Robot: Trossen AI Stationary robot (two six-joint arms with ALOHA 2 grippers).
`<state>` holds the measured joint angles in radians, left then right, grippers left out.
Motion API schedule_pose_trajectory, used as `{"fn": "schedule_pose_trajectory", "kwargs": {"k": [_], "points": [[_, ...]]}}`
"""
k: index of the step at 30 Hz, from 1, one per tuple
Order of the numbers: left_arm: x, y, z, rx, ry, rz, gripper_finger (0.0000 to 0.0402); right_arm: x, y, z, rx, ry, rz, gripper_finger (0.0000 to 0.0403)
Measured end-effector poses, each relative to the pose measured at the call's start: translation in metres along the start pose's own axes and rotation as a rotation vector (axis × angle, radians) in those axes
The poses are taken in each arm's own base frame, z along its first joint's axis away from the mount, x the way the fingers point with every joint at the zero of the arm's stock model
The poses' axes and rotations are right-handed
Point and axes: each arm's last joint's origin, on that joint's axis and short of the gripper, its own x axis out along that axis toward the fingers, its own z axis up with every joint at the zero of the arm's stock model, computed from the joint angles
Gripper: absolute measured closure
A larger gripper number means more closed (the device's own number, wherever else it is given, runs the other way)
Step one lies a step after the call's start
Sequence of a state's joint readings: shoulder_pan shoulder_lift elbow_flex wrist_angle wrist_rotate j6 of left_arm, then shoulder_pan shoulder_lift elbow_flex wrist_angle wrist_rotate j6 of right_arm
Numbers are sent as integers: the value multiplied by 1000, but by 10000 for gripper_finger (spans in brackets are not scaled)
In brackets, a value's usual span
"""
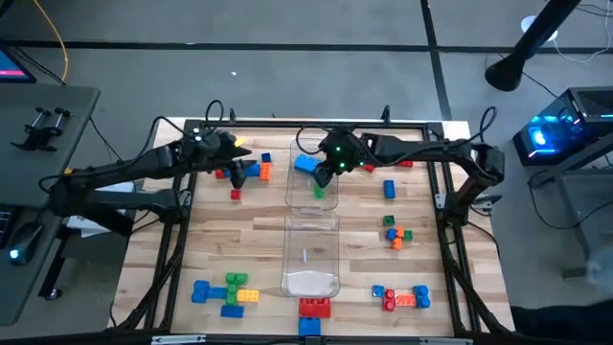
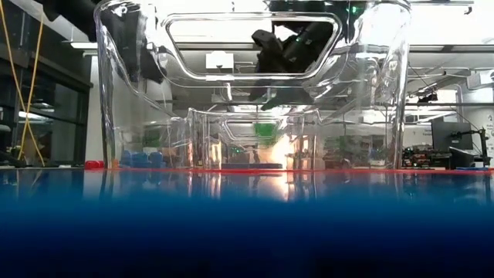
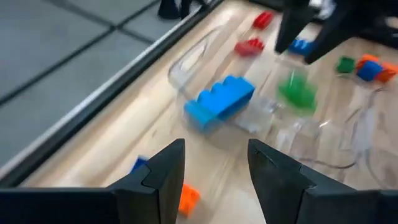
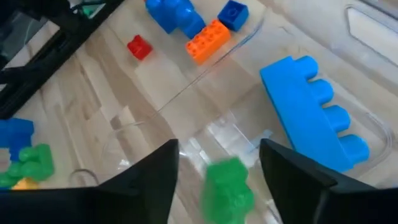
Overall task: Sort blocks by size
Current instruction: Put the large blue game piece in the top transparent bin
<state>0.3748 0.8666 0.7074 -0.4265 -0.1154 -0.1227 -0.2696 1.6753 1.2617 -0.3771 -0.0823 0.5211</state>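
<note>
Now the right gripper [image 1: 327, 174] hangs over the far clear bin [image 1: 311, 198], its fingers [image 4: 149, 177] spread apart and gripping nothing. A green block [image 4: 229, 188] sits blurred just beyond them, over the bin floor; whether it touches the bottom I cannot tell. Beside it in the same bin lies a big blue block [image 4: 314, 112]. Over on the left, the left gripper [image 1: 233, 151] hovers above a small cluster of blocks [image 1: 244, 172], fingers parted, empty. More blocks are scattered across the wooden table [image 1: 153, 268], near and right. The near clear bin [image 1: 310, 254] stands closer to me.
</note>
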Motion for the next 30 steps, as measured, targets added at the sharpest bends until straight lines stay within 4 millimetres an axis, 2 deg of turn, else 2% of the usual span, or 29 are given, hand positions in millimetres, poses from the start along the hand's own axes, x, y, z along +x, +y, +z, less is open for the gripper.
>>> {"fn": "schedule_pose_trajectory", "kwargs": {"k": [4,8,14,17,23,30], "points": [[6,0,-7,5,91,19,237,-3,-5,6,7,-16,9,154],[16,3,-2,144,246,16,221,-13,-5,24,-33,-41,85,150],[65,16,0,429,502,3,193,-35,1,56,-101,-150,119,150],[89,22,-1,502,599,-21,184,-45,6,66,-109,-181,127,149],[118,29,-17,570,753,-182,178,-53,13,71,-148,-194,137,149],[128,41,-17,646,749,-149,178,-52,12,70,-139,-185,125,148]]}}
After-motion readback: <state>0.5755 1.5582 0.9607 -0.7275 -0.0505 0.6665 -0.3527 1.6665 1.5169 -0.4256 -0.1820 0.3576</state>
